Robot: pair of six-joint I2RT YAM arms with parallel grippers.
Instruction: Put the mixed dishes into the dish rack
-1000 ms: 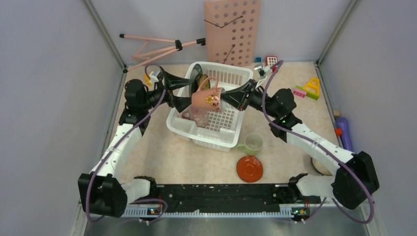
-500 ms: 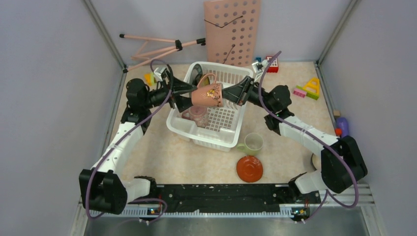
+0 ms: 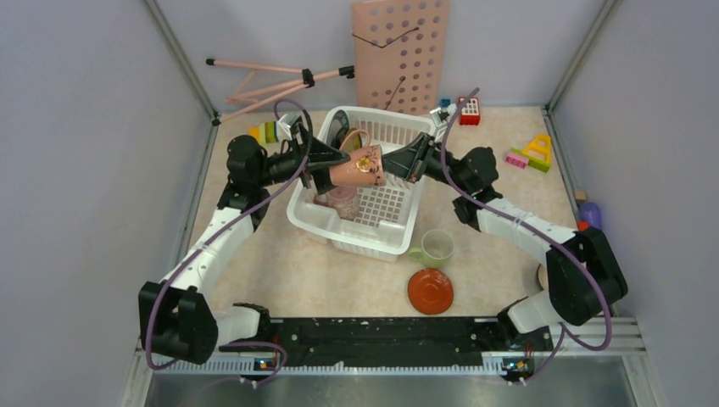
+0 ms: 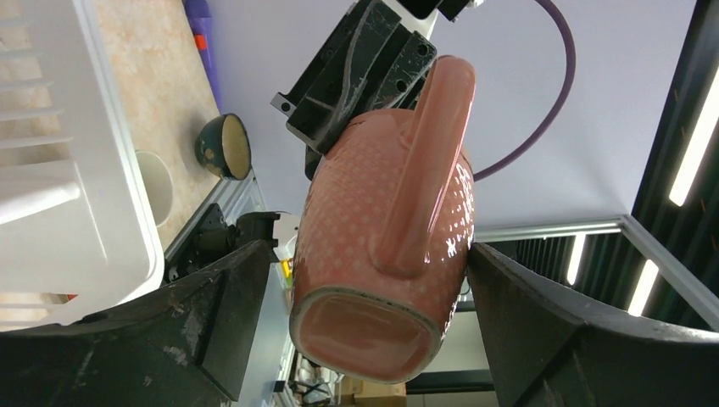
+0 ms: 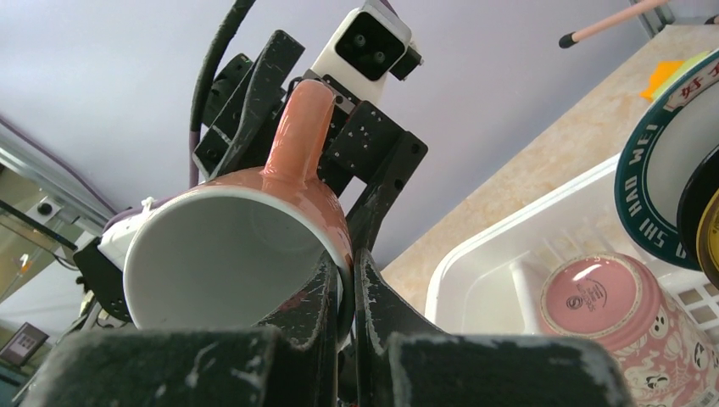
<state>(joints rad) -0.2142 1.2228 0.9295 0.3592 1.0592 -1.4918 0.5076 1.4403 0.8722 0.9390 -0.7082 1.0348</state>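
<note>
A salmon-pink mug (image 3: 359, 166) hangs tilted over the white dish rack (image 3: 360, 242). My right gripper (image 3: 384, 164) is shut on its rim (image 5: 339, 254), one finger inside the white interior. My left gripper (image 3: 335, 168) stands open around the mug's base (image 4: 373, 322); its right finger meets the mug wall, and a small gap shows at its left finger. In the rack a pale pink mug (image 3: 342, 202) sits upside down and a green-rimmed plate (image 5: 657, 174) stands upright. A pale-green mug (image 3: 437, 248) and an orange saucer (image 3: 430, 290) rest on the table in front of the rack.
A bowl (image 4: 225, 146) stands upright near the right arm's base. The pink perforated board (image 3: 400, 55) and a tripod (image 3: 271, 80) stand at the back. Toy blocks (image 3: 530, 153) and a purple object (image 3: 591, 216) lie at the right.
My left gripper has moved right, and its jaws now straddle the mug's base. The right gripper has carried the mug slightly back and tipped it further.
</note>
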